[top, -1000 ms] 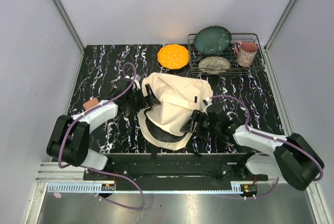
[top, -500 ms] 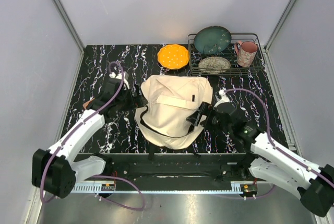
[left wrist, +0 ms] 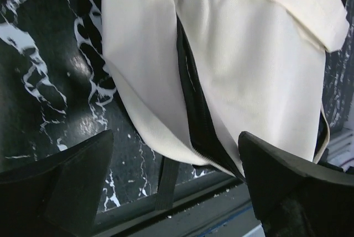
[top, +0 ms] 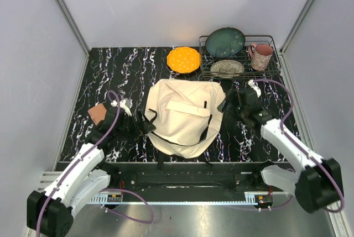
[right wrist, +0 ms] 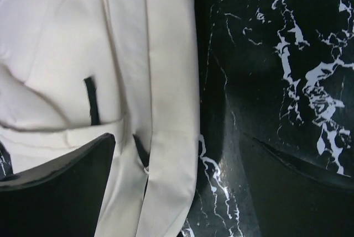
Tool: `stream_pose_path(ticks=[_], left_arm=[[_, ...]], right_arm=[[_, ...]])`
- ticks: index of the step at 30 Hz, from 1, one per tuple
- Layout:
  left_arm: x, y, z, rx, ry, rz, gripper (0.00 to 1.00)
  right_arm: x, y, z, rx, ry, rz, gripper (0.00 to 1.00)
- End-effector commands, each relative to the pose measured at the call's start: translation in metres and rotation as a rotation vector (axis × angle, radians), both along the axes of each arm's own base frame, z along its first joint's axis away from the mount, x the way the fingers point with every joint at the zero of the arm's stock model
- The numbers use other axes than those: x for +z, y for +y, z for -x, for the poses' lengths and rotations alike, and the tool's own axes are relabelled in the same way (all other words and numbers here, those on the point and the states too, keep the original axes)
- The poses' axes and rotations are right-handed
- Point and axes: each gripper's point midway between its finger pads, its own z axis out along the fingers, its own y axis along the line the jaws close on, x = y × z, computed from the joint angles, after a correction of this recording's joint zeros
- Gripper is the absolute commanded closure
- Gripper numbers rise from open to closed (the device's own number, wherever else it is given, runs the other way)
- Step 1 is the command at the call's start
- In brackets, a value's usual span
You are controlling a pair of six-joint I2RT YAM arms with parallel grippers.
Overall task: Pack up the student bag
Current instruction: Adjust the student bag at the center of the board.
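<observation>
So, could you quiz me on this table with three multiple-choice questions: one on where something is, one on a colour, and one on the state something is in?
1. Where is the pink mug?
A) at the table's near edge
B) in the wire rack
C) in a gripper

2. What colour is the plate lying on the table left of the rack?
A) teal
B) white
C) orange

3. How do the left gripper and right gripper stand beside the student bag?
A) both open, holding nothing
B) both shut on the bag
C) one shut on a strap

Answers:
1 B: the mug stands at the rack's right end.
2 C: it is plainly orange.
3 A: both wrist views show the fingers spread, with the bag ungripped.
</observation>
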Motion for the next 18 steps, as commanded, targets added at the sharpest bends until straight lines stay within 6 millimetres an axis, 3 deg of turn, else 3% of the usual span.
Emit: stream_pose_path(ticks=[1,3,7,8,10,12,16,18], left_arm=[[0.006,-0.018,0.011,-0.024,-0.01,0.153,0.01],[0.012,-0.023,0.013,-0.032,-0.027,0.21,0.01],[0.006,-0.032,0.014,-0.042,-0.031,0.289,0.01],[0.004,-0.033,0.014,-0.041,-0.028,0.299,0.01],[0.004,-0.036,0.012,-0.038,-0.03,0.323,0.01],[0.003,-0.038,0.011,-0.035,-0.025,0.335,0.01],[0.003,-0.039,0.006,-0.034,-0.034,0.335,0.01],[0.003,-0.039,0.003,-0.036,-0.043,0.331,0.01]], right_arm=[[0.012,0.005,-0.044,0.066,-0.046,-0.037,0.0],[0.001,0.007,-0.062,0.086,-0.029,-0.075,0.0],[-0.008,0.014,-0.091,0.111,-0.015,-0.137,0.0],[-0.018,0.016,-0.098,0.111,0.002,-0.157,0.0],[-0.022,0.019,-0.109,0.117,-0.007,-0.187,0.01],[-0.039,0.023,-0.111,0.118,0.038,-0.229,0.03],[-0.056,0.028,-0.114,0.132,0.043,-0.296,0.2],[-0.064,0.031,-0.107,0.142,0.039,-0.321,0.37]])
